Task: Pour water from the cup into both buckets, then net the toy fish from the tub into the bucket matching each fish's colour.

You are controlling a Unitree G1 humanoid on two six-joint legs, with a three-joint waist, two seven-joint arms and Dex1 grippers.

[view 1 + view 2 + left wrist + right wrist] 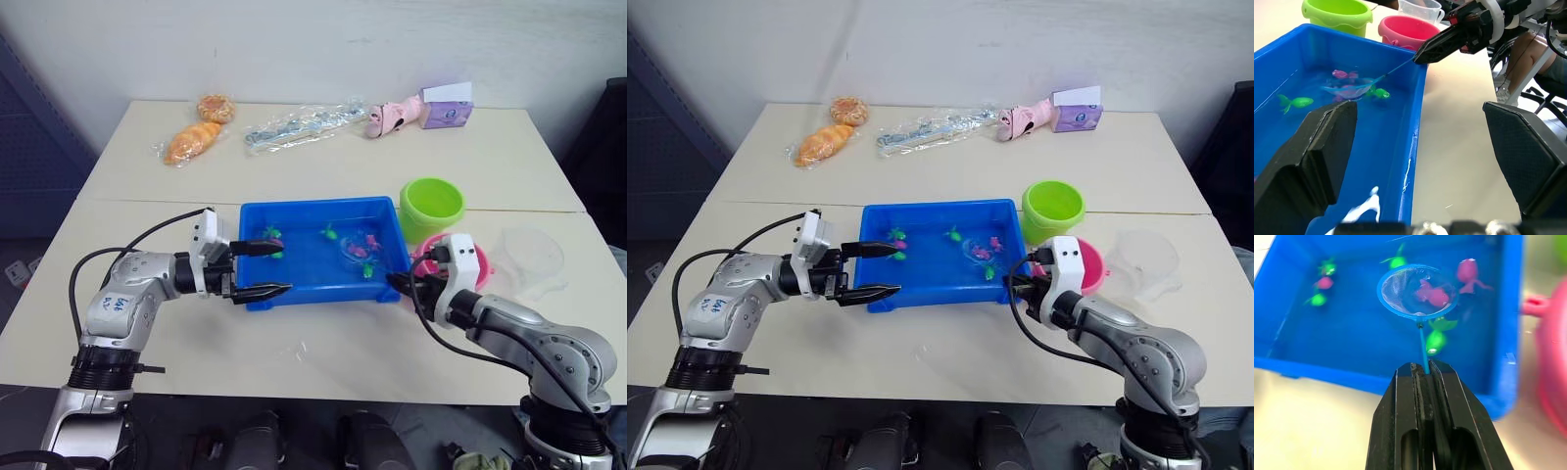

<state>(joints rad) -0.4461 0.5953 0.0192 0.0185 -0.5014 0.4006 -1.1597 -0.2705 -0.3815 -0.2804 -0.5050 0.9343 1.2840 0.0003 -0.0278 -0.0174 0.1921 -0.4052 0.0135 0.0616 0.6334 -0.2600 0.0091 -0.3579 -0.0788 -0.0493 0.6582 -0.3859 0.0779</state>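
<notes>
The blue tub (315,207) holds water and several green and pink toy fish. My right gripper (1421,366) is shut on the net's thin handle at the tub's near right corner. The net's hoop (1417,290) lies in the water with a pink fish (1433,294) inside it and a green fish (1435,340) just beside the handle. My left gripper (260,269) is open and straddles the tub's front wall near its left end. The green bucket (431,205) and pink bucket (478,262) stand right of the tub, and the clear cup (534,257) is beyond them.
Along the table's far side lie bagged bread (193,142), a pastry (216,106), a plastic-wrapped item (299,125), a pink toy (392,116) and a purple box (446,110). A person's leg (1528,54) appears past the table's right edge.
</notes>
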